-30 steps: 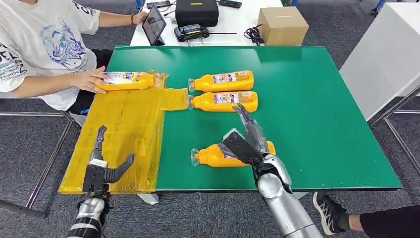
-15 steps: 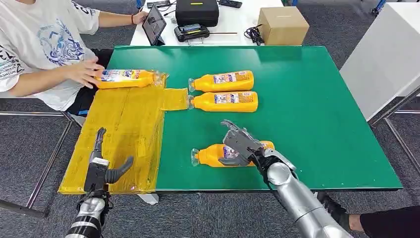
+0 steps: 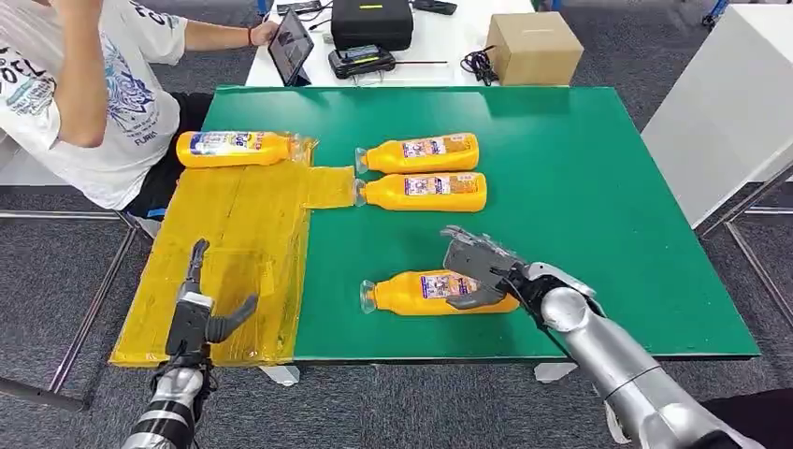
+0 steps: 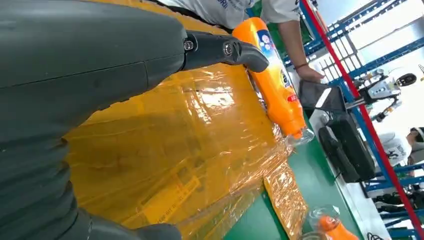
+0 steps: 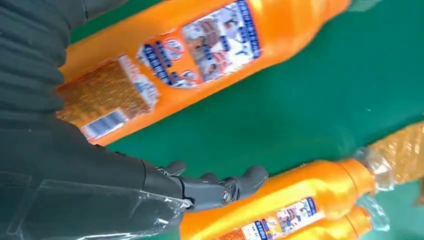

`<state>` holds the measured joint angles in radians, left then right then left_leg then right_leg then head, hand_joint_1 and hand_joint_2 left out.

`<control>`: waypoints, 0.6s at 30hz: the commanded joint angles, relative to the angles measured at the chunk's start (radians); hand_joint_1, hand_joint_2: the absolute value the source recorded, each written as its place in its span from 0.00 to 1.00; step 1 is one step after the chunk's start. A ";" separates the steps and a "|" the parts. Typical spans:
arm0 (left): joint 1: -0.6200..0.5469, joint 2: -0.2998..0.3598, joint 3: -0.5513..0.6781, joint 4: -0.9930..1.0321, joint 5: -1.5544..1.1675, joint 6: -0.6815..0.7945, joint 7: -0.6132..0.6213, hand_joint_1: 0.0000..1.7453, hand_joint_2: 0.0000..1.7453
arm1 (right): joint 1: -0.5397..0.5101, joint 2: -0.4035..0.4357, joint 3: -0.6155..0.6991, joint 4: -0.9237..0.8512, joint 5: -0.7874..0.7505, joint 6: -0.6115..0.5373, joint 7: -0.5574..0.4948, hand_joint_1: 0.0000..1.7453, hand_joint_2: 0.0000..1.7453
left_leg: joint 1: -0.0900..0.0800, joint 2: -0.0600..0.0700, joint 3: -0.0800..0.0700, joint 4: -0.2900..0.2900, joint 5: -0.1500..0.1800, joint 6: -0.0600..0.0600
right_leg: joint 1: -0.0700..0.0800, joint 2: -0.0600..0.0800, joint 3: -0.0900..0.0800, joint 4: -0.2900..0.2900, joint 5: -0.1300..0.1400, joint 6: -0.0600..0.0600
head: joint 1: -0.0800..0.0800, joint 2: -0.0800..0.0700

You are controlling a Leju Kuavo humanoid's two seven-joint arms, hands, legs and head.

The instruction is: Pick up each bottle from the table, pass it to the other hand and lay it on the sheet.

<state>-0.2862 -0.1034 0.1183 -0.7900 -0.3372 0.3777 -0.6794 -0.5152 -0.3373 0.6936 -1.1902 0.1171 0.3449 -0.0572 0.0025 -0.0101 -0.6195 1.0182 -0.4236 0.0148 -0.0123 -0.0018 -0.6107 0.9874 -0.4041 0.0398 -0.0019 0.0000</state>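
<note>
Orange nearest bottle (image 3: 425, 292) lying flat on green table (image 3: 598, 196), under right hand (image 3: 479, 269) | fingers open, reaching past its far side, firm grasp unclear | two bottles (image 3: 421, 171) beyond that hand | left hand (image 3: 199, 313) spread, holding nothing, above yellow sheet (image 3: 234, 243) | sheet bottle (image 3: 236, 149) far ahead of it

Under my right hand (image 3: 477, 271), the bottle (image 3: 425, 293) wore a label I could not read, only a barcode.
</note>
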 commanded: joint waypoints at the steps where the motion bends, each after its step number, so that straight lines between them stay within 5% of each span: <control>1: -0.057 0.013 -0.033 0.107 0.001 -0.008 -0.019 0.00 1.00 | -0.108 -0.105 0.163 -0.037 -0.029 0.041 0.041 0.00 1.00 | -0.001 0.001 0.002 0.000 -0.001 0.000 | 0.000 0.000 0.001 0.001 -0.001 -0.001 | 0.000 0.000; 18: -0.070 0.010 -0.050 0.137 -0.011 -0.017 -0.019 0.00 1.00 | -0.117 -0.142 0.225 -0.045 -0.047 0.045 0.058 0.00 1.00 | 0.000 0.001 0.002 0.000 -0.001 0.000 | 0.000 0.000 0.002 0.000 -0.001 -0.001 | 0.000 0.000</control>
<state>-0.3045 -0.1034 0.1003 -0.7473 -0.3380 0.3757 -0.6794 -0.5697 -0.4318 0.8015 -1.2356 0.0866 0.3799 -0.0206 0.0025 -0.0099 -0.6195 1.0183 -0.4236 0.0148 -0.0123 -0.0017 -0.6107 0.9874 -0.4040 0.0399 -0.0019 0.0000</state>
